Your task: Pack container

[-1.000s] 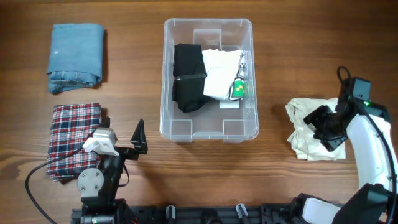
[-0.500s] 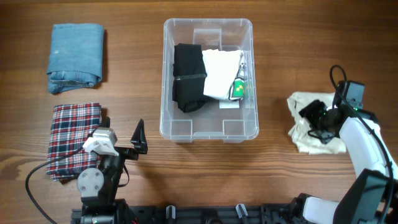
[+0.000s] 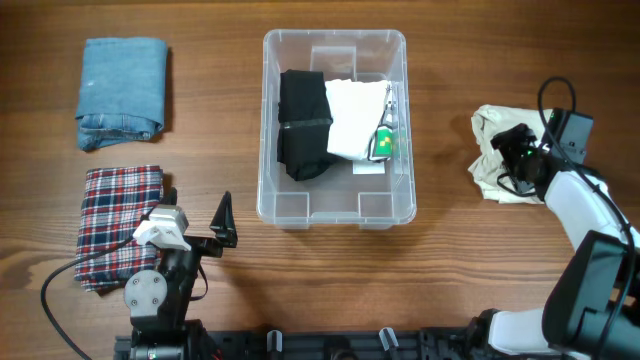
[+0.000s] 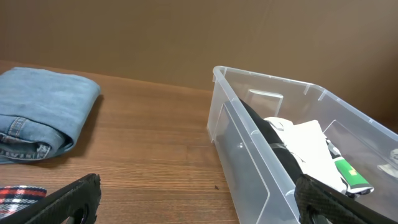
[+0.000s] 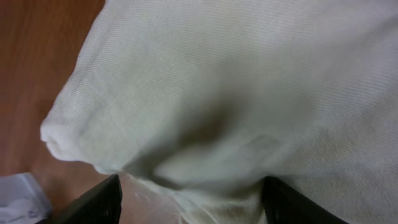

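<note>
Two garments [image 3: 303, 125] are packed in the container [image 3: 335, 212] at mid-desk, while jeans [image 3: 122, 90], a plaid shirt [image 3: 115, 215] and a cream cloth [image 3: 492, 150] under the right fingers [image 5: 99, 202] are left outside, the left fingers [image 4: 62, 202] spread empty

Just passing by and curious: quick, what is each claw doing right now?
Left gripper: open, holding nothing.
Right gripper: partly open on the cream cloth.
</note>
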Motion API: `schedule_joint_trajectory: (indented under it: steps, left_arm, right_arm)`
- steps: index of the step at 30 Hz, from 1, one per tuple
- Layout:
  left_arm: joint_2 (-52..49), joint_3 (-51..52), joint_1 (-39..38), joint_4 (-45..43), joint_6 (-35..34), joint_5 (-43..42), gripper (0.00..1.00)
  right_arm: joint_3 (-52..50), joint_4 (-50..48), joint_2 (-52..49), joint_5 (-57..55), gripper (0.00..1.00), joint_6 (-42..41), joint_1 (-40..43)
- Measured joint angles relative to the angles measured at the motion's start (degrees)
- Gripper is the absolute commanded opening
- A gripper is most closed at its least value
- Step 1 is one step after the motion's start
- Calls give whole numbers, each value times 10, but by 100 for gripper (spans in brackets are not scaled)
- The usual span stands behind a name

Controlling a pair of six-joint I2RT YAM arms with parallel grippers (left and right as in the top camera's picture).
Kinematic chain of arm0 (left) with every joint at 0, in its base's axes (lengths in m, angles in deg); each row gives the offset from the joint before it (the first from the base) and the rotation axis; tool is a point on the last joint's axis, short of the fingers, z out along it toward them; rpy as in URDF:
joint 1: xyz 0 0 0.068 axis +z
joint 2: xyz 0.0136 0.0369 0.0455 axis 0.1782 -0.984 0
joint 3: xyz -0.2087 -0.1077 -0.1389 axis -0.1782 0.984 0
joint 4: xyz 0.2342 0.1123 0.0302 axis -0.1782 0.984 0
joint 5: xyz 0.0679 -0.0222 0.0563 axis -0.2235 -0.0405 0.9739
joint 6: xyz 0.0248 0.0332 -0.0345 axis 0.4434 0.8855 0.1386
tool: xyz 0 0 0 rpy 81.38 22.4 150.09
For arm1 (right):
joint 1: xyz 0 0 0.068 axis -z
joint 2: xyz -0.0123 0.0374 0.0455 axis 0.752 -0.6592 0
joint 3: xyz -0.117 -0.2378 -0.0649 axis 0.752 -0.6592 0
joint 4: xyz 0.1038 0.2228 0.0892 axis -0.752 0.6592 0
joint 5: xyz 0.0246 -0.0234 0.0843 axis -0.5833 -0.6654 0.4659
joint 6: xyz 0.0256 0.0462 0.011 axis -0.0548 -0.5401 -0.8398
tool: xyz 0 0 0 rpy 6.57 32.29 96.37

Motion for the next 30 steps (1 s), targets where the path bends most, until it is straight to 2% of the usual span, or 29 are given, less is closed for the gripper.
schedule_joint_trajectory:
  steps: [3, 10, 13, 16, 20, 24, 30]
  left_arm:
    - [0, 0, 0, 0, 0, 0, 100]
    - [0, 0, 0, 0, 0, 0, 100]
    - [0, 0, 0, 0, 0, 0, 100]
    - [0, 0, 0, 0, 0, 0, 100]
    - [0, 0, 0, 0, 0, 0, 100]
    - [0, 0, 0, 0, 0, 0, 100]
    - [0, 0, 0, 0, 0, 0, 100]
  right_arm:
    - [42, 16, -17, 16, 77, -1, 0]
    - [209, 160, -26, 33, 99, 74, 31]
    - [287, 221, -26, 37, 100, 137, 67]
    - [320, 255, -24, 37, 100, 204, 109]
    - [322, 287, -31, 46, 100, 292, 172]
    - [322, 295, -59, 108, 100, 387, 216]
    - [321, 301, -122, 222, 100, 506, 224]
